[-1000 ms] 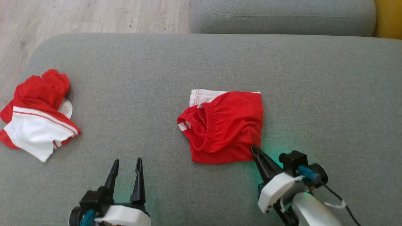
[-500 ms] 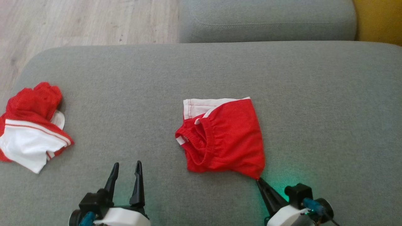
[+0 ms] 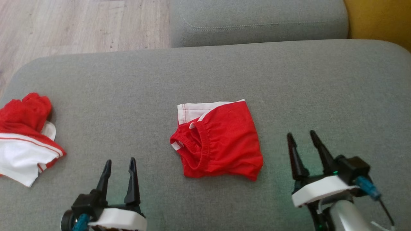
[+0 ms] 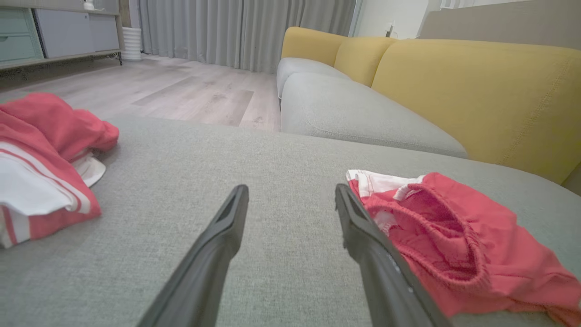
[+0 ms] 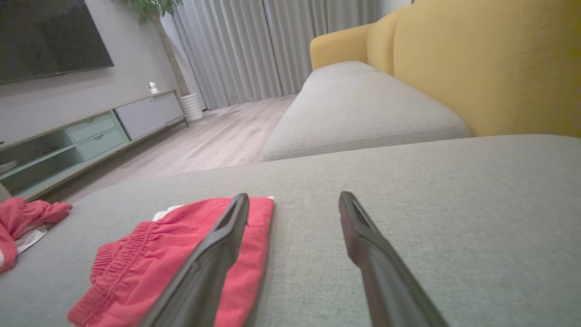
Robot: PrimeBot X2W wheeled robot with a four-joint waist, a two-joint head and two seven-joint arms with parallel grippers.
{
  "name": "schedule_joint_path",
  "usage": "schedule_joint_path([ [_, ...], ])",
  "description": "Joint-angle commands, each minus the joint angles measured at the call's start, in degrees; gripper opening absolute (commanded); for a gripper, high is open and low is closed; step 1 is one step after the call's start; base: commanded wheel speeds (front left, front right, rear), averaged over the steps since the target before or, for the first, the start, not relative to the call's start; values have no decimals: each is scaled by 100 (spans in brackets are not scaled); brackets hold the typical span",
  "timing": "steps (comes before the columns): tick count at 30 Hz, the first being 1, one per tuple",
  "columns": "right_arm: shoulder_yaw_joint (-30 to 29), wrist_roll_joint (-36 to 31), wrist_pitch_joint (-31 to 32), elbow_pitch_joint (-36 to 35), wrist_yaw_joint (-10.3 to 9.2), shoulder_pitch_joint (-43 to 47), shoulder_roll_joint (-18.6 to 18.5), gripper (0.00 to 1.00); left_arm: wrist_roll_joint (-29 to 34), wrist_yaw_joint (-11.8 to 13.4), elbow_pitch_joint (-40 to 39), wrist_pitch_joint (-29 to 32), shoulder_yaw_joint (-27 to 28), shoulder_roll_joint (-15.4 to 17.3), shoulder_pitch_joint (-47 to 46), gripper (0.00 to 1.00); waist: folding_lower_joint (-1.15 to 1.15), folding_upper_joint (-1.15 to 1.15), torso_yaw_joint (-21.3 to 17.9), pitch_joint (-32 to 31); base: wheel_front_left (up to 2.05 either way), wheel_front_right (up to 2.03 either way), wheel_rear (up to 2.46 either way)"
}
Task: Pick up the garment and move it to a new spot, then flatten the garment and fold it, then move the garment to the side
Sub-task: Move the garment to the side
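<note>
Right gripper [image 3: 300,133] has let go of the folded garment [image 3: 221,141]; fingers now spread, empty, beside it. Left gripper [image 3: 120,160] spread, empty. I judge the move done.

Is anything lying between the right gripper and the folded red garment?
Nothing visible. Bare cushion separates the right gripper from the garment; the other garment lies far to the left.

No legible text, numbers or labels, folded red garment [image 3: 221,141] showing plain fabric
</note>
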Motion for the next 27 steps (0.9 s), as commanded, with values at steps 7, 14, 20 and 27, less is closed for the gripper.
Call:
schedule_joint_path([
  [7, -101, 58, -63, 131, 37, -130, -7, 100, 215, 2, -312, -47, 204, 26, -84, 100, 0, 0, 16, -22, 0, 0, 0],
  [14, 245, 71, -63, 843, 37, -449, -7, 100, 189, -8, -297, -47, 119, 26, -90, 100, 0, 0, 39, 108, 0, 0, 0],
  [20, 727, 416, -63, 1605, 37, -1362, -6, 100, 104, -63, -211, -47, -123, 26, -283, 100, 0, 0, 288, 429, 0, 0, 0],
  [27, 1104, 622, 42, 3238, 37, -2245, -6, 100, 53, -101, -103, -47, -386, 26, -483, 100, 0, 0, 770, 717, 0, 0, 0],
])
